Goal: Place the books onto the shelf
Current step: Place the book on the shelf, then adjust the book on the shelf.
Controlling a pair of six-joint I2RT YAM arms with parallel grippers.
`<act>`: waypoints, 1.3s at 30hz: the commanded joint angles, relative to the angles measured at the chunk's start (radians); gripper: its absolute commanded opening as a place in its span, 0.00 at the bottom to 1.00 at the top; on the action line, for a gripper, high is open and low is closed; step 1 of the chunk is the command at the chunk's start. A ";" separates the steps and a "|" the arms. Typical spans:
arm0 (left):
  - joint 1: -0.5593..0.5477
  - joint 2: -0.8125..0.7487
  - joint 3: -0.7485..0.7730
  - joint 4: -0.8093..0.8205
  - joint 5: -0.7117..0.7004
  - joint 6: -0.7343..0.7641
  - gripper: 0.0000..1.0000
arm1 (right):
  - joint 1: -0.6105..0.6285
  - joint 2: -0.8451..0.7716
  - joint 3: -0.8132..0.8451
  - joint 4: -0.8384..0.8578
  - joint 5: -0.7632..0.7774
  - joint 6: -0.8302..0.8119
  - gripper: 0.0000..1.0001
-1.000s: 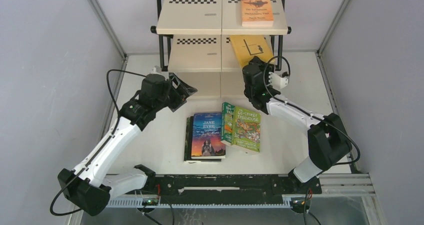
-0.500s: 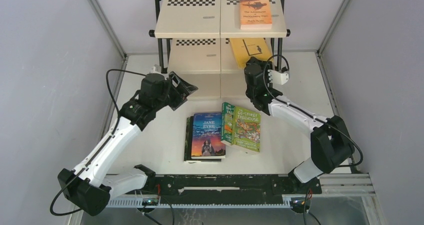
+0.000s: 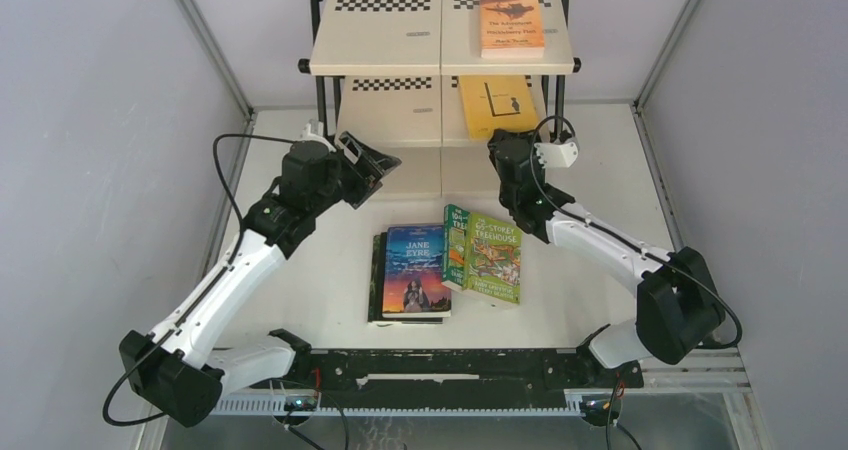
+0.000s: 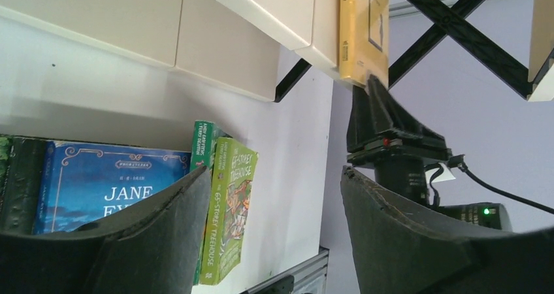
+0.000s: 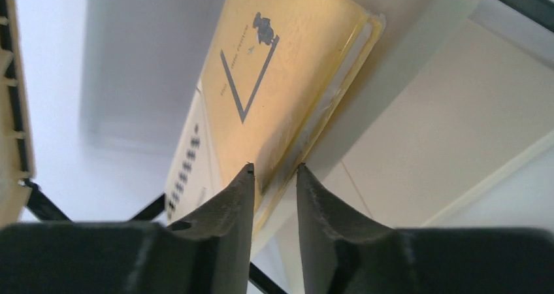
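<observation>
Risk of dragging yellow book (image 5: pixel 274 85) off R half of shelf's (image 3: pixel 390 110) mid tier by retreating w/ right gripper (image 5: pixel 274 170) jaws pinched on near corner; can't tell if gripping or just flanking it. Left gripper (image 4: pixel 274 171) jaws spread wide, empty, by front edge of shelf's L half.

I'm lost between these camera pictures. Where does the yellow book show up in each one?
Top external: the yellow book lies on the middle tier of the shelf, right side.
Left wrist: upper middle, seen nearly edge-on, beside a cream board.
Right wrist: it fills the upper centre, cover facing the camera.
Shared landmark: the cream boards of the shelf.
</observation>
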 commanded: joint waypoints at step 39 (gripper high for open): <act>-0.213 0.290 0.225 0.184 -0.241 0.070 0.41 | -0.213 -0.281 -0.044 -0.072 -0.185 -0.398 0.00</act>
